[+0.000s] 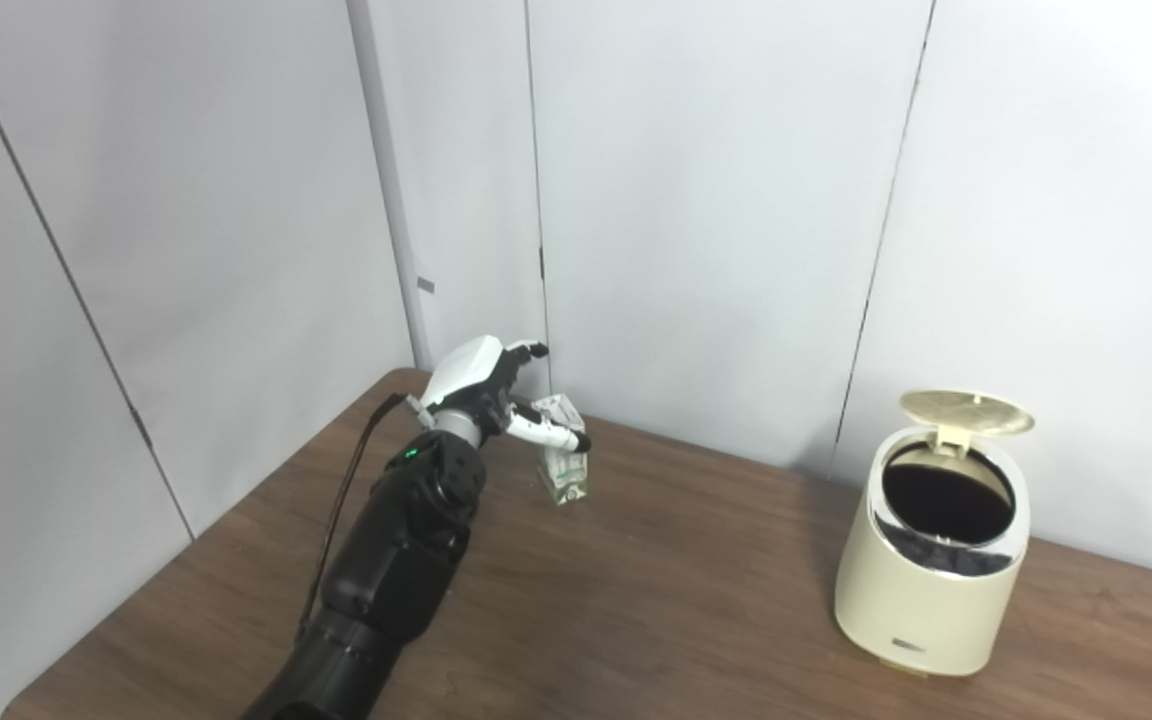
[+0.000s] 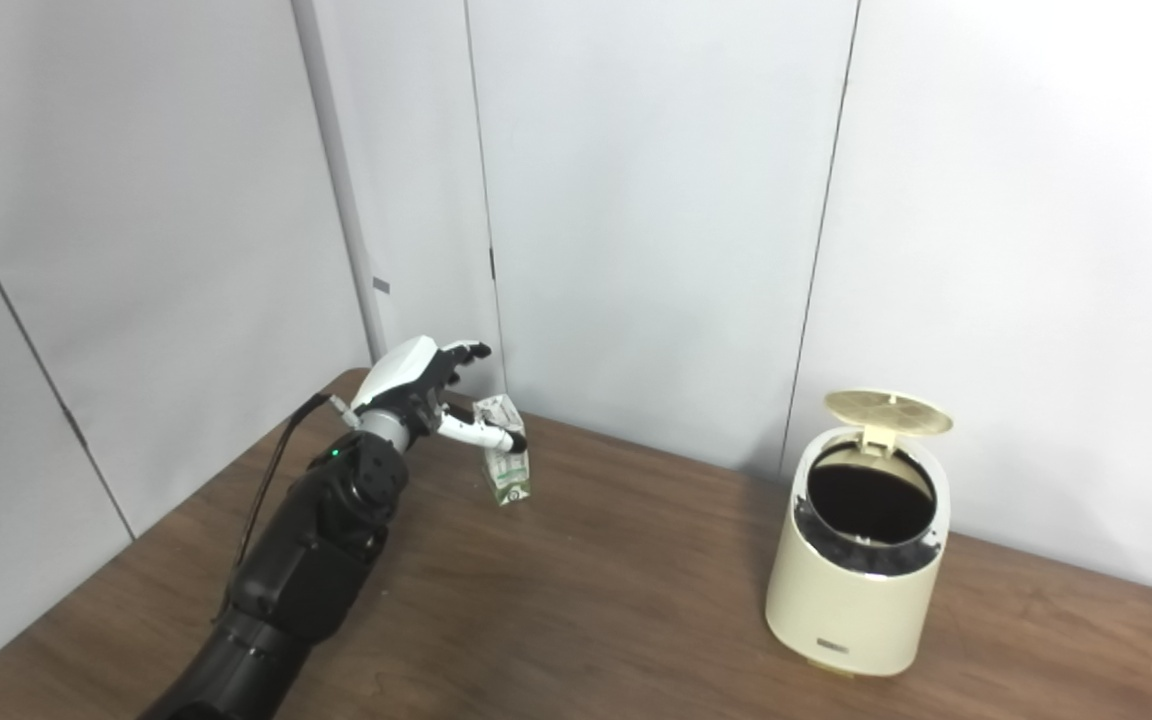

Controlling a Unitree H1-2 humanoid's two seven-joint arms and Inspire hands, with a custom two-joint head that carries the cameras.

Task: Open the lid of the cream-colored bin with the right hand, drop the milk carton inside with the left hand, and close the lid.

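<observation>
A small white and green milk carton (image 1: 563, 470) stands upright on the brown table (image 1: 656, 580) near the back left. My left hand (image 1: 496, 390) is open, fingers spread, just left of and above the carton, with the thumb across its top front. Whether it touches the carton I cannot tell. The cream-colored bin (image 1: 931, 560) stands at the right, its round lid (image 1: 966, 412) tipped up and its dark inside showing. It also shows in the right eye view (image 2: 861, 585). My right hand is not in view.
Grey wall panels close off the back and left of the table. A wide stretch of bare tabletop lies between the carton and the bin. The table's left edge (image 1: 186, 545) runs diagonally beside my left arm.
</observation>
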